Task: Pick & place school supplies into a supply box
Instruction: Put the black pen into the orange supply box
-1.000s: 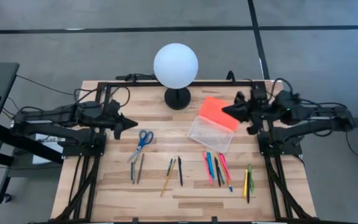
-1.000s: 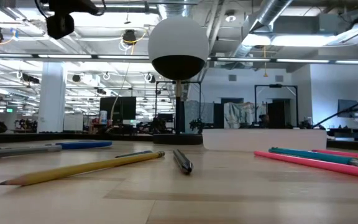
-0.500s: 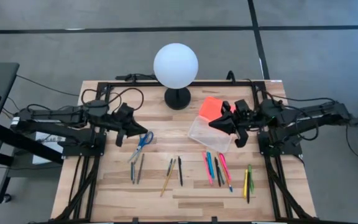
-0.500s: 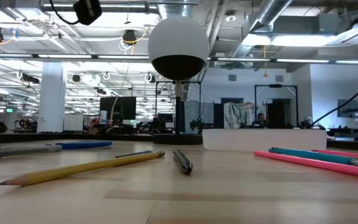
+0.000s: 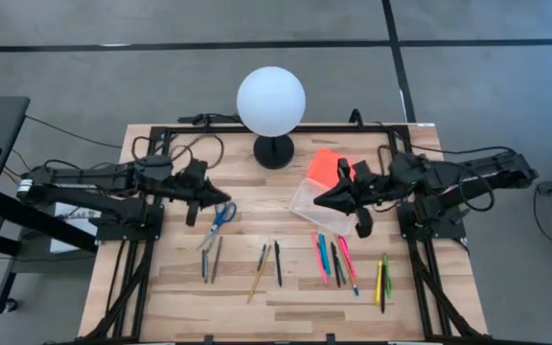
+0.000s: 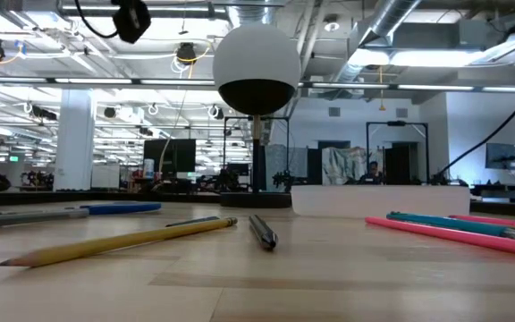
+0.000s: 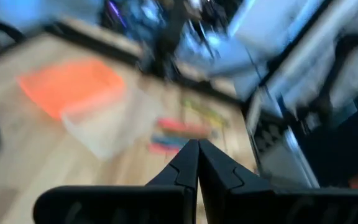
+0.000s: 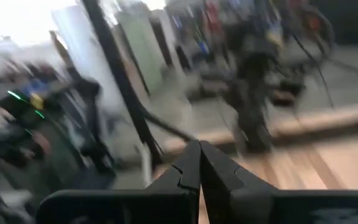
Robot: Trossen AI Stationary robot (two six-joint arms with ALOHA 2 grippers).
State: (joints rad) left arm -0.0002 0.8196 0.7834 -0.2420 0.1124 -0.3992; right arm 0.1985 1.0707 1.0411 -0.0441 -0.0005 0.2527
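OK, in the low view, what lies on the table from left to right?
Yellow wooden pencil → short dark pen → clear plastic supply box → pink marker.

A robotics lab set up in an open industrial hall: a wooden worktable on a black frame stands on a grey concrete floor, with cables trailing off its sides. Overhead run exposed silver ducts and rows of strip lights; monitors and more equipment racks fill the background.
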